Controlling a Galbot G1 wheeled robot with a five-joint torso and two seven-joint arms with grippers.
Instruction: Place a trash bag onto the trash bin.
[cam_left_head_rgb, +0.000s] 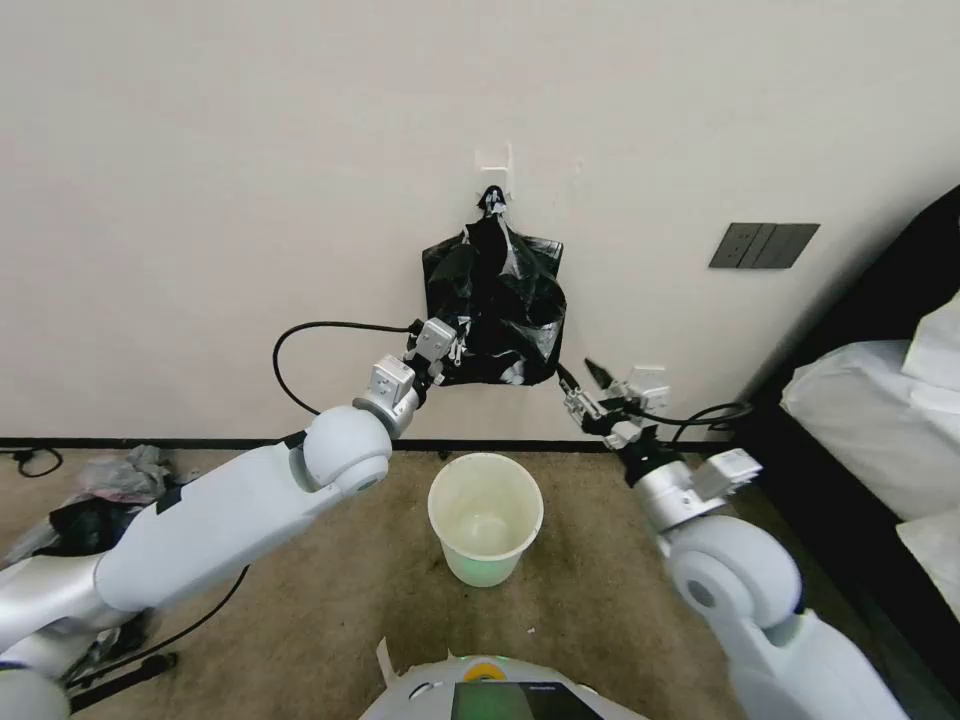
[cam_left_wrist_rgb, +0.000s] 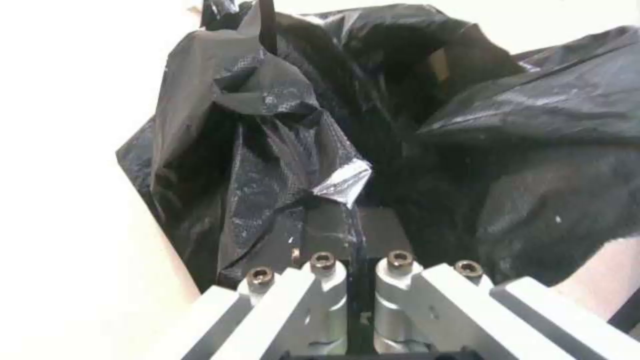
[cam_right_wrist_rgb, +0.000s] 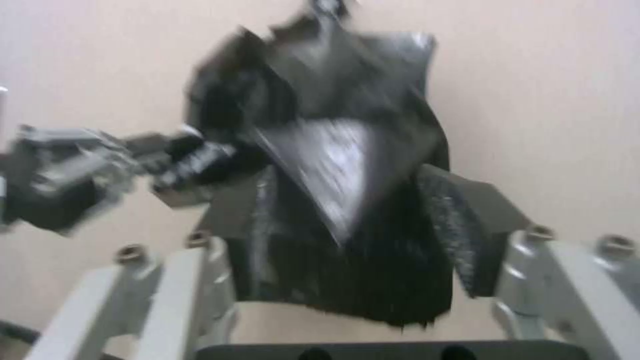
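A bundle of black bags hangs by its knotted top from a wall hook (cam_left_head_rgb: 495, 165). Its front layer, the glossy black trash bag (cam_left_head_rgb: 512, 318), bulges away from the wall. My left gripper (cam_left_head_rgb: 447, 362) is at the bag's lower left edge, shut on a fold of the trash bag (cam_left_wrist_rgb: 267, 150) in the left wrist view. My right gripper (cam_left_head_rgb: 582, 378) stands open by the bag's lower right corner. In the right wrist view its spread fingers (cam_right_wrist_rgb: 467, 220) flank the trash bag (cam_right_wrist_rgb: 347, 165). The cream-white trash bin (cam_left_head_rgb: 485, 515) stands upright on the carpet below, holding nothing.
A heap of black and grey plastic litter (cam_left_head_rgb: 105, 495) lies on the floor at the left by the wall. A bed with white bedding (cam_left_head_rgb: 880, 420) fills the right side. A dark socket panel (cam_left_head_rgb: 765, 245) sits on the wall. My base (cam_left_head_rgb: 490, 692) is just before the bin.
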